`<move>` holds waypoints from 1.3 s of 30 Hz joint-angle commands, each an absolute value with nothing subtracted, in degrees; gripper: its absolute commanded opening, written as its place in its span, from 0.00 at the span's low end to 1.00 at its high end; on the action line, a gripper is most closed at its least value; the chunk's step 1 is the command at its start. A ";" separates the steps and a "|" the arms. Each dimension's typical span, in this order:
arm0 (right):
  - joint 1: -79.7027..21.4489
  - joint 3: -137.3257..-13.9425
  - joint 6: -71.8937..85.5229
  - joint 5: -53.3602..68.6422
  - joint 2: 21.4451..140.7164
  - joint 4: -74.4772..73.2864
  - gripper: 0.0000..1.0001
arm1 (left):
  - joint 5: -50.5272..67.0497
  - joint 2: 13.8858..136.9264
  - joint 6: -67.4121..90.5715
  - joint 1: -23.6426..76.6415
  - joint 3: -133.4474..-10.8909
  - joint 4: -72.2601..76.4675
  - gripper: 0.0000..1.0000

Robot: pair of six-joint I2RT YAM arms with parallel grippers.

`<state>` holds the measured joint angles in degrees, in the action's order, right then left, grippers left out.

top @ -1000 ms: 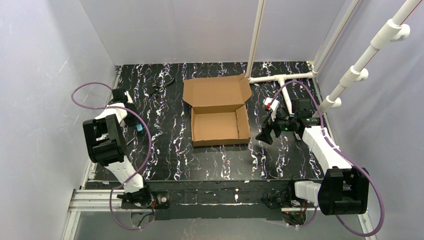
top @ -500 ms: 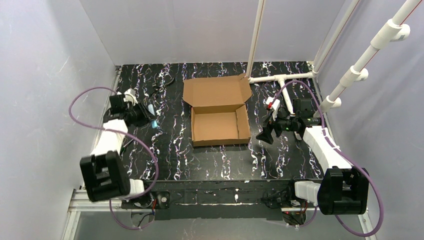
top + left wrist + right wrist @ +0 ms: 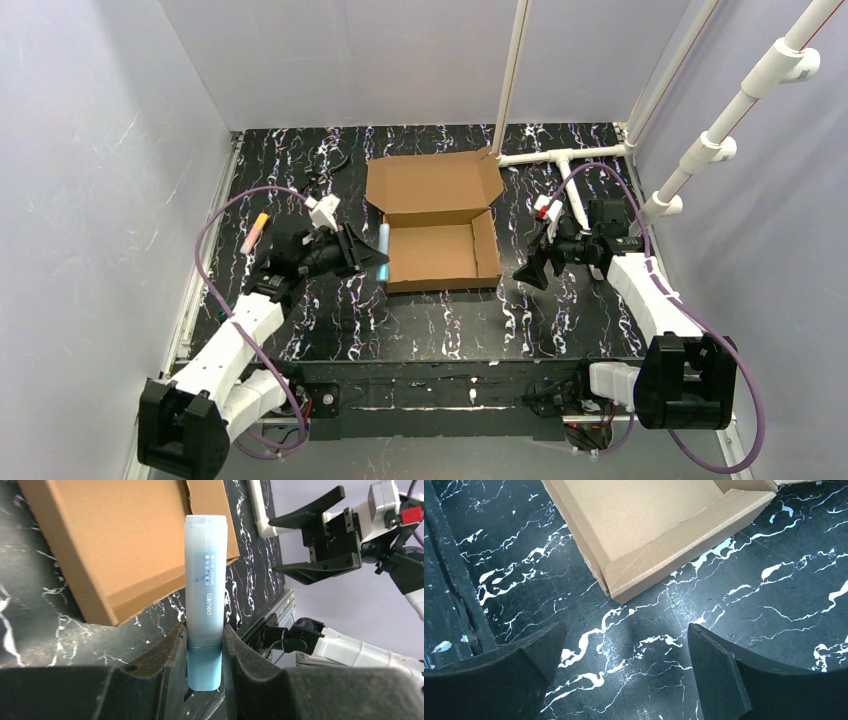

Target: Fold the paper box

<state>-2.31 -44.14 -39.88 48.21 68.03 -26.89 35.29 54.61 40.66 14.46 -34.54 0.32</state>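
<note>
On the black marbled table [image 3: 440, 310] the paper box [image 3: 435, 250] sits central, walls up, lid open behind. Left gripper [image 3: 205, 630] clamps a blue tube [image 3: 206, 580]; right gripper [image 3: 625, 630] gapes empty. Risk: the protruding tube could shove the box

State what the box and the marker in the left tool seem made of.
The paper box: plain brown cardboard, matte, with creased folds and raw cut edges. The light-blue marker: probably plastic, smooth and slightly frosted, with printed lettering and a darker end.
</note>
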 commanded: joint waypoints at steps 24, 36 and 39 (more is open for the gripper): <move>-0.88 -44.06 -39.21 48.69 67.58 -25.53 1.00 | 3.18 98.83 28.71 39.80 -78.78 -22.05 0.61; -20.09 -58.20 -19.14 13.57 76.58 -23.87 0.95 | -9.46 59.76 32.06 36.88 -44.35 -15.17 0.98; -24.52 -61.75 -8.50 5.84 83.38 -21.27 0.95 | -7.43 55.00 35.74 36.45 -38.45 -12.95 0.98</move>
